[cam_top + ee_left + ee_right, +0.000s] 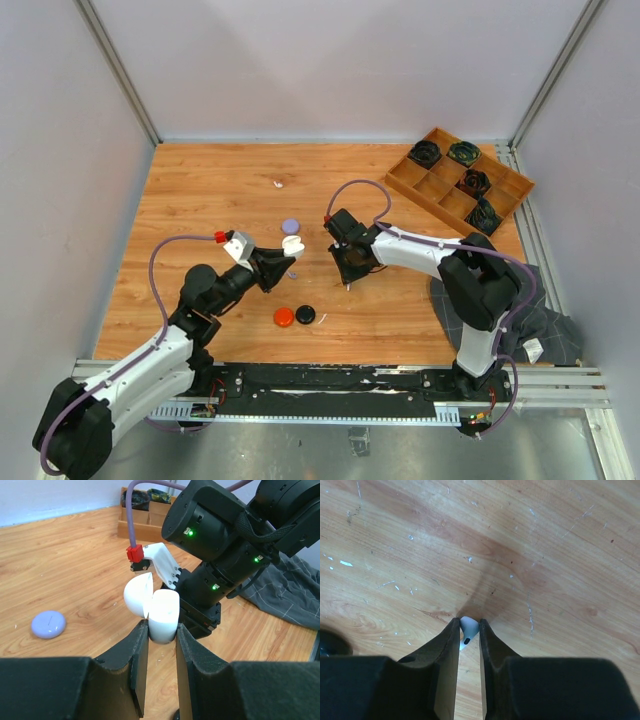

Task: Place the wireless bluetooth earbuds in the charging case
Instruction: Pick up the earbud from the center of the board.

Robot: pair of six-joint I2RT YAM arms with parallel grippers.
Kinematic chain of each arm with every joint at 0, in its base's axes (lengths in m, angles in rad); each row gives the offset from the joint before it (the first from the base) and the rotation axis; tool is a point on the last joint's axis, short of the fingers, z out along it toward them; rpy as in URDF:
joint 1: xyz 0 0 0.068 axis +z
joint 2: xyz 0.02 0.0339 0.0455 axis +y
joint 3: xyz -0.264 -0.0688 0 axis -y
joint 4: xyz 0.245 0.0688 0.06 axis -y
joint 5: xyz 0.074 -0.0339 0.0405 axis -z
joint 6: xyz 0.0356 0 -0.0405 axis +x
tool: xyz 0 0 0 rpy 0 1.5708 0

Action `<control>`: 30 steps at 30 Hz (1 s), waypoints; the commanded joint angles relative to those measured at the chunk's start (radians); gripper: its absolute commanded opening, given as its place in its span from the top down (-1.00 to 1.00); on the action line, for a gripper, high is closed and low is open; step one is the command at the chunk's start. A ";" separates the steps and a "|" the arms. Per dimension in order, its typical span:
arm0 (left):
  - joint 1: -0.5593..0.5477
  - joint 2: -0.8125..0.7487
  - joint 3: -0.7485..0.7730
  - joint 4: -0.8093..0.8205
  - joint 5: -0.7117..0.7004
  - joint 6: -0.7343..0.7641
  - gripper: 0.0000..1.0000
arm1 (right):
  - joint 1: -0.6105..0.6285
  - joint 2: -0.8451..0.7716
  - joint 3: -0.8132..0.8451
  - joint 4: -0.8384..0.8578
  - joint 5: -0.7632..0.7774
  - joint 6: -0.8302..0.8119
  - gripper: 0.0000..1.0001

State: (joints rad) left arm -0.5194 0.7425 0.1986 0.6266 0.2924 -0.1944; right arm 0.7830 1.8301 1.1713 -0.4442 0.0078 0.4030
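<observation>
The white charging case (pixel 164 611) is held above the table with its lid (pixel 138 595) hinged open to the left, and my left gripper (pixel 162 630) is shut on its lower body. From above, the case (pixel 292 244) sits at the tip of the left gripper (pixel 285 254). One of the earbuds, a white one (pixel 468 627), is pinched between the right gripper's fingertips just above the wood. That right gripper (pixel 468 628) is shut on it. In the top view the right gripper (pixel 347 278) points down at the table, just right of the case.
A pale purple puck (pixel 291 226) lies behind the case. A red puck (pixel 284 317) and a black puck (pixel 305 315) lie near the front. A wooden compartment tray (pixel 420 185) with black coiled bundles stands at the back right. Grey cloth (pixel 545 315) lies at the right edge.
</observation>
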 commanded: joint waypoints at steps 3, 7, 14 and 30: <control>0.005 0.023 0.008 0.071 0.026 0.015 0.99 | 0.014 -0.086 0.006 0.015 0.036 -0.060 0.69; 0.005 0.029 -0.009 0.114 0.029 0.013 0.99 | 0.031 -0.178 -0.006 0.016 0.073 -0.104 0.69; 0.005 0.025 -0.030 0.162 0.066 0.041 0.99 | 0.087 -0.390 -0.049 0.083 0.154 -0.170 0.69; 0.005 -0.036 -0.127 0.343 0.212 0.094 1.00 | 0.340 -0.679 -0.196 0.484 0.244 -0.365 0.73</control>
State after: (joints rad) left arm -0.5190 0.7216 0.0963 0.8497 0.4404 -0.1261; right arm 1.0607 1.1877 1.0092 -0.1211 0.2195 0.1173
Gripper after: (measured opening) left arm 0.288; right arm 0.194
